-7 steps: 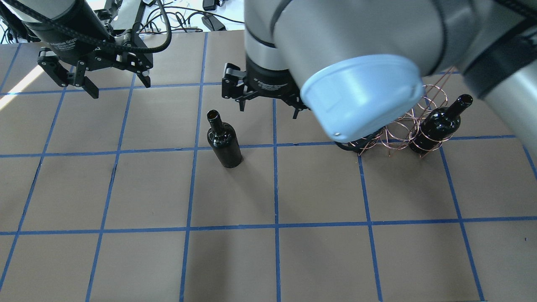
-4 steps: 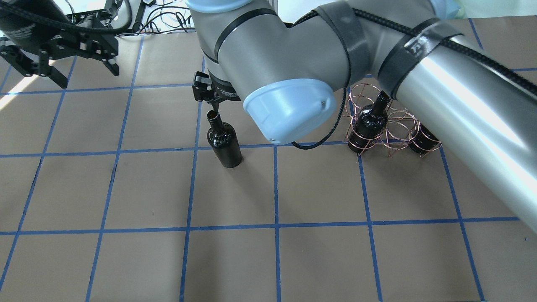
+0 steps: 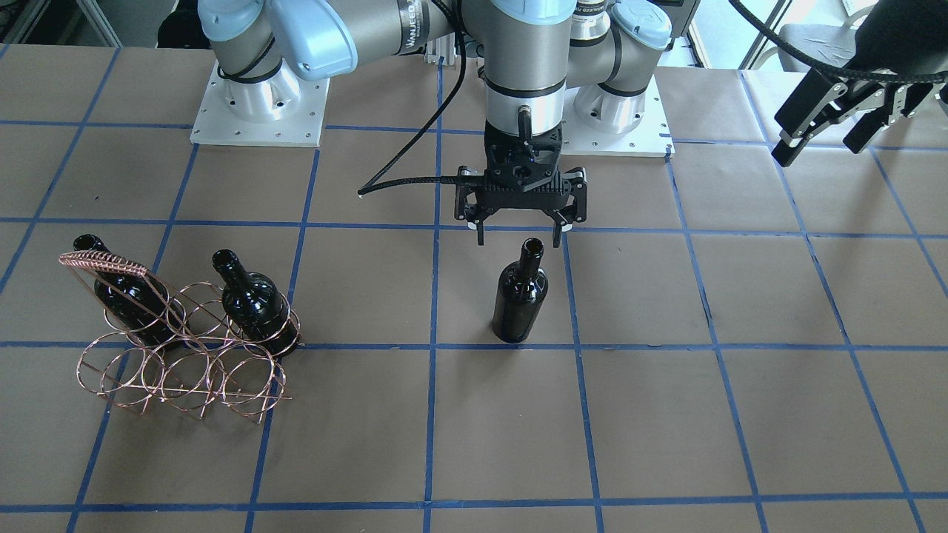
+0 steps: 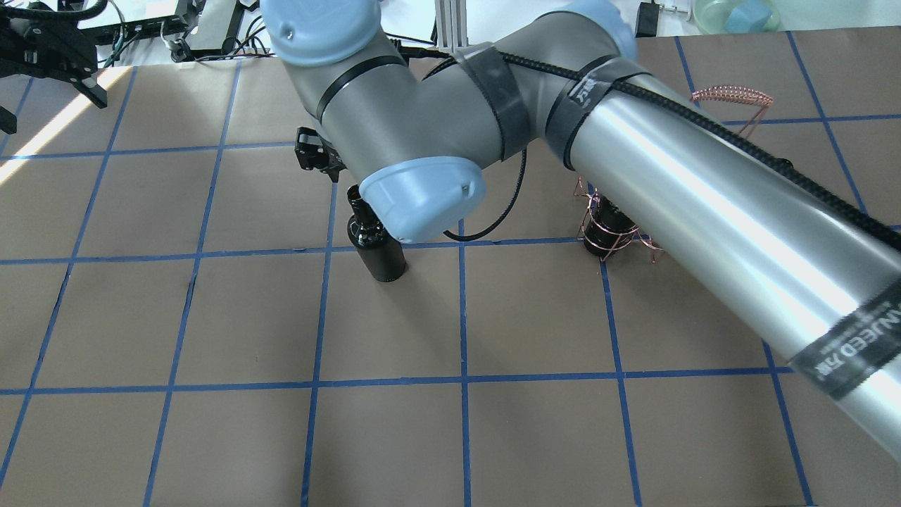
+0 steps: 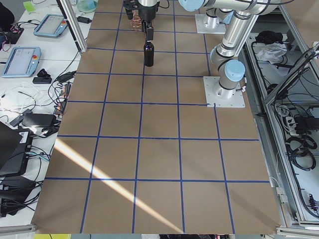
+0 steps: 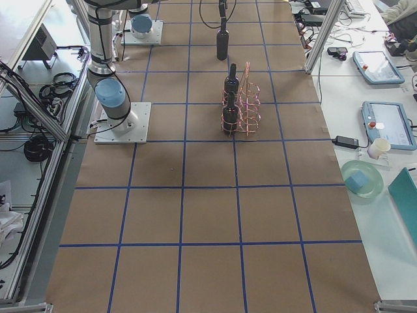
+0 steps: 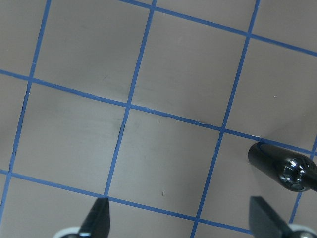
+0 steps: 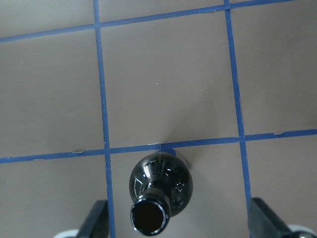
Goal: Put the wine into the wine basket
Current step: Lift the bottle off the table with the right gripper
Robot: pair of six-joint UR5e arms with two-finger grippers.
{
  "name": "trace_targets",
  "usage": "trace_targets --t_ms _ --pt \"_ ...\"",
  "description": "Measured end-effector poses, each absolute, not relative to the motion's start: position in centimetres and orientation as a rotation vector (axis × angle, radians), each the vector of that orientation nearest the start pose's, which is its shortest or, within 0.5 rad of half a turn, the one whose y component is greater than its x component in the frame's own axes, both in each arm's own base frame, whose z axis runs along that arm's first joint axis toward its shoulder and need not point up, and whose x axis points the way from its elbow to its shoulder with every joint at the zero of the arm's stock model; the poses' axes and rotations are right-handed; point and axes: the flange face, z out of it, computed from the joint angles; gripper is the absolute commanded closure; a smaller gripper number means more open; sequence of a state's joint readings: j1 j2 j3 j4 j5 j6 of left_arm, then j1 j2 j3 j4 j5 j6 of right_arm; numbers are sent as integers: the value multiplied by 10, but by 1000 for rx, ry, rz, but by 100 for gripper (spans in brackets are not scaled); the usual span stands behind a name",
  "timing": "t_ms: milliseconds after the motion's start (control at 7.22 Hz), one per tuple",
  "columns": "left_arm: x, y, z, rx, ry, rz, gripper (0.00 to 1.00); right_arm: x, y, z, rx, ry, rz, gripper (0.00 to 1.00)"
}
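A near-black wine bottle stands upright alone near the table's middle; it also shows in the overhead view and from above in the right wrist view. My right gripper hangs open just above its neck, one finger on each side, not touching it. The copper wire wine basket stands towards my right side and holds two alike bottles in its far row. My left gripper is open and empty, high over the table's far left side.
In the overhead view my right arm covers most of the basket; only its handle and one corner show. The table is brown paper with a blue tape grid. The robot bases stand at the table's edge.
My right arm has swung left and down to over the lone bottle. My left gripper has pulled away further to the left and back.
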State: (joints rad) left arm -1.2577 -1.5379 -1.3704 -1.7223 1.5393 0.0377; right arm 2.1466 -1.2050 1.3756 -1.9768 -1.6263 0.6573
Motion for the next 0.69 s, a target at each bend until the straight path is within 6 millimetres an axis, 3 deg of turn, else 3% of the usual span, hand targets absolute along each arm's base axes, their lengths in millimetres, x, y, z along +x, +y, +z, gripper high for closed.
trace_targets --t_ms 277,554,693 --pt "17 -492 586 -432 3126 -134 0 478 -485 396 126 3057 -339 1" --pt "16 -489 586 -432 3126 -132 0 484 -482 385 140 3068 -319 1" --pt "16 -488 586 -432 3126 -133 0 489 -477 382 129 3074 -312 11"
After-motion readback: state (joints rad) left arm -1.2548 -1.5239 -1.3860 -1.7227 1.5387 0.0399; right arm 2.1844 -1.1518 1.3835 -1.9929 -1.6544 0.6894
